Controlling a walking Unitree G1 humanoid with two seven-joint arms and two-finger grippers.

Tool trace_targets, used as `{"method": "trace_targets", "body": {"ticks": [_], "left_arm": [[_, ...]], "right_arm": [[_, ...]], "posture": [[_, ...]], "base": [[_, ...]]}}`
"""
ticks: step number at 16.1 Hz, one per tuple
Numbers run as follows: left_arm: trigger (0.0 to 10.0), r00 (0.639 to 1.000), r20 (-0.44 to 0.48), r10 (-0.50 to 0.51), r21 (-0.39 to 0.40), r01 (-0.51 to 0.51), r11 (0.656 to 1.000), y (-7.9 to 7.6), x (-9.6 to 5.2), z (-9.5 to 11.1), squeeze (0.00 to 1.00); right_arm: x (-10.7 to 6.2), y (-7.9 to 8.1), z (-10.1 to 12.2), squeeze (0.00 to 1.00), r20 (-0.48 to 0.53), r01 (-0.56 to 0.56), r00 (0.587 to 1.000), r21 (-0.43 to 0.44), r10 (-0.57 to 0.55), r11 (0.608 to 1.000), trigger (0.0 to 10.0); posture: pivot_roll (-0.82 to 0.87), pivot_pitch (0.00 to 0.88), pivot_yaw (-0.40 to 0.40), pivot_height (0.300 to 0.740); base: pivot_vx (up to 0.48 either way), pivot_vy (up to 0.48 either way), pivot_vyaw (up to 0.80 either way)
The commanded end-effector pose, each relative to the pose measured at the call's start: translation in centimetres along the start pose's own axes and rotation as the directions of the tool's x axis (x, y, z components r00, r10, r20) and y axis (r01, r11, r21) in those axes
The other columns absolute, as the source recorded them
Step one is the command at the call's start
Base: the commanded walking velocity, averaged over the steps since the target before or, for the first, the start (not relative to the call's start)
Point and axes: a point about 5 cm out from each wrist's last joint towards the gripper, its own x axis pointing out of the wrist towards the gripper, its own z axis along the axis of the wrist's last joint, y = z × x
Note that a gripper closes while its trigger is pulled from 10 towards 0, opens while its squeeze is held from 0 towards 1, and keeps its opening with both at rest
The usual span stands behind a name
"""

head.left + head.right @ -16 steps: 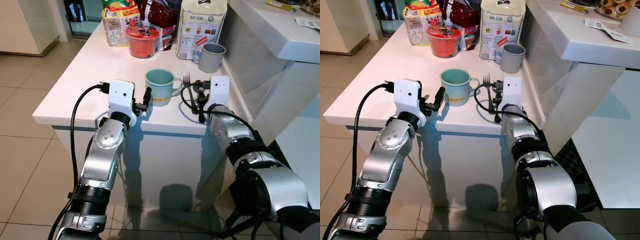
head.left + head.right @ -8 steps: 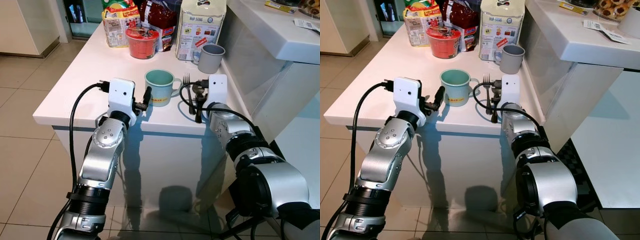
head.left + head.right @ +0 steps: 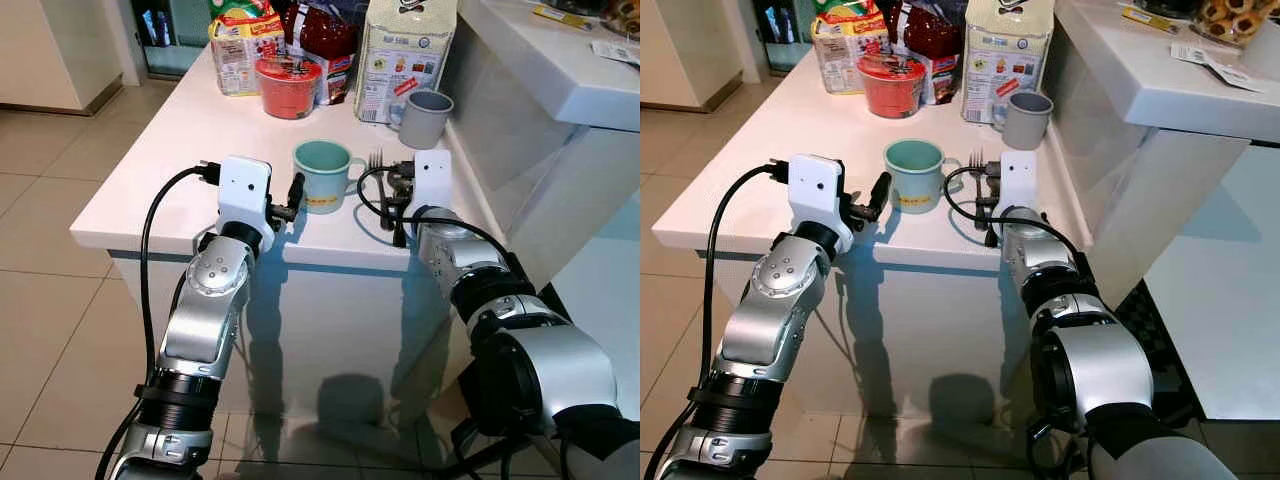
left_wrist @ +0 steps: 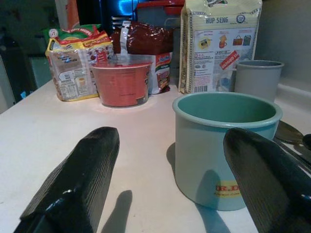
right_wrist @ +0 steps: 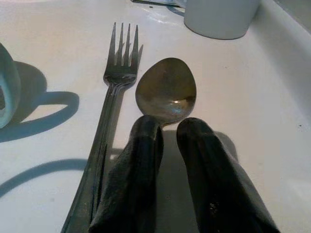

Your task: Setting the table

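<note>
At the near edge of the white desk (image 3: 150,170) both arms are raised over the rim. The left pincer (image 3: 291,200) stands wide, its two black fingers (image 4: 77,179) spread on either side of a clear gap, and it holds nothing; it sits just beside the teal mug (image 3: 322,174), which is upright and empty as far as its inside can be seen, with its handle turned toward the cutlery. The right pincer (image 5: 167,145) is drawn narrow, fingers nearly together, lying over the handle of the spoon (image 5: 166,92); whether it truly grips that handle or merely rests above it cannot be told, since the handle is hidden under the fingers. The spoon's bowl lies flat on the desk, close beside the fork (image 5: 116,73), whose tines point away from the robot. So a rough place setting already lies near the edge: mug, fork and spoon side by side. Farther back stand a grey cup (image 3: 425,117), a red instant-noodle bowl (image 3: 287,86), a pale paper bag (image 3: 405,55) and packets of noodles (image 3: 238,50), none of them laid out. In my judgement the setting is partly done; the cutlery may need straightening, and no plate has yet been laid.
</note>
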Motion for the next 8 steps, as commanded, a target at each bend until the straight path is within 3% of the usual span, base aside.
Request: {"method": "trace_targets", "body": {"ticks": [1,3,8], "left_arm": [[10.0,1.0,0.008,-0.017,0.006,0.017,1.0,-0.4,0.1,0.4,0.0],[10.0,1.0,0.009,-0.017,0.008,0.017,1.0,-0.4,0.1,0.4,0.0],[10.0,1.0,0.01,-0.019,0.009,0.019,1.0,-0.4,0.0,0.4,0.0]], "right_arm": [[-0.6,-0.3,-5.4,0.0,-0.242,0.011,0.97,0.025,-0.005,1.0,0.0],[-0.8,-0.6,-6.2,0.0,-0.286,0.039,0.958,0.058,-0.021,0.998,0.0],[-1.1,-0.9,-7.3,0.0,-0.322,0.051,0.945,-0.007,-0.051,0.999,0.0]], "posture": [[0.06,0.0,-0.063,0.74],[0.06,0.0,-0.064,0.74],[0.05,0.0,-0.07,0.74]], "base": [[0.0,0.0,0.0],[0.0,0.0,0.0],[0.0,0.0,0.0]]}}
